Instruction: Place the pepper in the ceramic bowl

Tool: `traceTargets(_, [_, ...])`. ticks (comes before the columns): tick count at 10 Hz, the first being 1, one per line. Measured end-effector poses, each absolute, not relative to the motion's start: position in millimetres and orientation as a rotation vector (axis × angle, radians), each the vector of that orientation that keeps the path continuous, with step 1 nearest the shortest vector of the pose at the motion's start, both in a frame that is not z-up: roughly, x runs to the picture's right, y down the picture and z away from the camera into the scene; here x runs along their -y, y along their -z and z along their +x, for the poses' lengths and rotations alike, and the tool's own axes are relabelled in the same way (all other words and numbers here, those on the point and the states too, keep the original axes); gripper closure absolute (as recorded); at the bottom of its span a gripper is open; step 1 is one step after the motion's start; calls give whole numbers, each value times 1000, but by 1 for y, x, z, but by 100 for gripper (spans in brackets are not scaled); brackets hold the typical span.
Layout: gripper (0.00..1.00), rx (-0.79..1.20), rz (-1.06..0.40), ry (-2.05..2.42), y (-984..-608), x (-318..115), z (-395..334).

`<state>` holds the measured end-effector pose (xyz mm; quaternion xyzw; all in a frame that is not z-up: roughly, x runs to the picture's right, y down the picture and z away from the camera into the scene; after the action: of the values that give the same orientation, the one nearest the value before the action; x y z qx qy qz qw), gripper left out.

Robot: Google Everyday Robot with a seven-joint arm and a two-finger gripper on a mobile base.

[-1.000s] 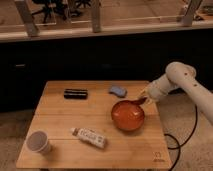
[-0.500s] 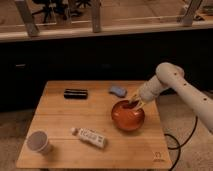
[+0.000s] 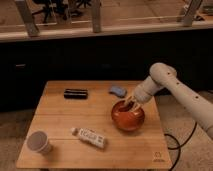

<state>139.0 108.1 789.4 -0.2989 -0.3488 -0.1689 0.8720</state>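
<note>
The ceramic bowl (image 3: 128, 117) is a glossy orange-red dish on the right half of the wooden table (image 3: 60, 117). My gripper (image 3: 131, 102) hangs over the bowl's far rim, at the end of the white arm (image 3: 175, 90) that comes in from the right. The pepper does not show as a separate thing; it is hidden at the gripper or inside the bowl.
A blue oblong object (image 3: 118, 90) lies just behind the bowl. A black flat item (image 3: 75, 93) lies at the back left. A white tube (image 3: 90, 137) lies in front of the bowl, and a small grey cup (image 3: 39, 143) stands at the front left corner. A cable (image 3: 177, 142) hangs at the right.
The arm has swung left. The gripper has moved from the bowl's right side to over the bowl's far rim.
</note>
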Motion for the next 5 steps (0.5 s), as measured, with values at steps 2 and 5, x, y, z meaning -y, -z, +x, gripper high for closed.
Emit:
traceTargets(2, [100, 737, -637, 354, -790, -109, 139])
traceTargets(5, [80, 746, -666, 354, -791, -111, 138])
